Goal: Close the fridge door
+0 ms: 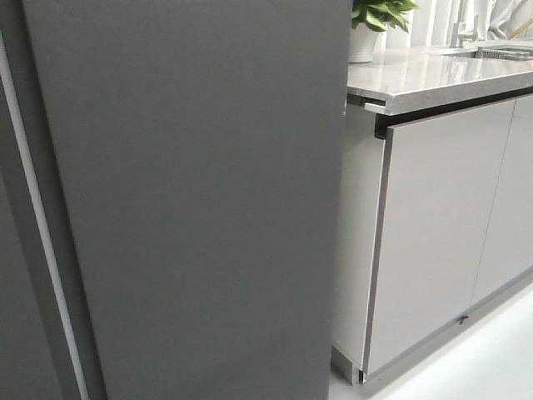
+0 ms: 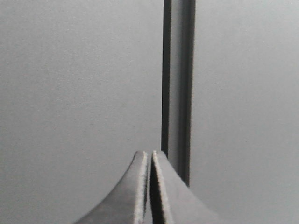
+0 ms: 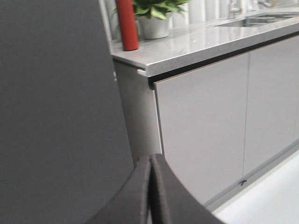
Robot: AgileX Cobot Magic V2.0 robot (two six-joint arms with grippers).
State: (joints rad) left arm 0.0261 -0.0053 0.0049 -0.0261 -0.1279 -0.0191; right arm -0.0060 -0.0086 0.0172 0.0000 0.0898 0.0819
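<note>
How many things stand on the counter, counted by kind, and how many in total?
Potted plant: 1
Red cylinder: 1
Total: 2, both on the counter beside the fridge door.

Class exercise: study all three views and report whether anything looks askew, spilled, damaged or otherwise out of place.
Nothing stands out. The fridge door is unmarked matte grey, the cabinet doors hang even, and the countertop shows no spill. The left gripper and right gripper are both shut and empty.
</note>
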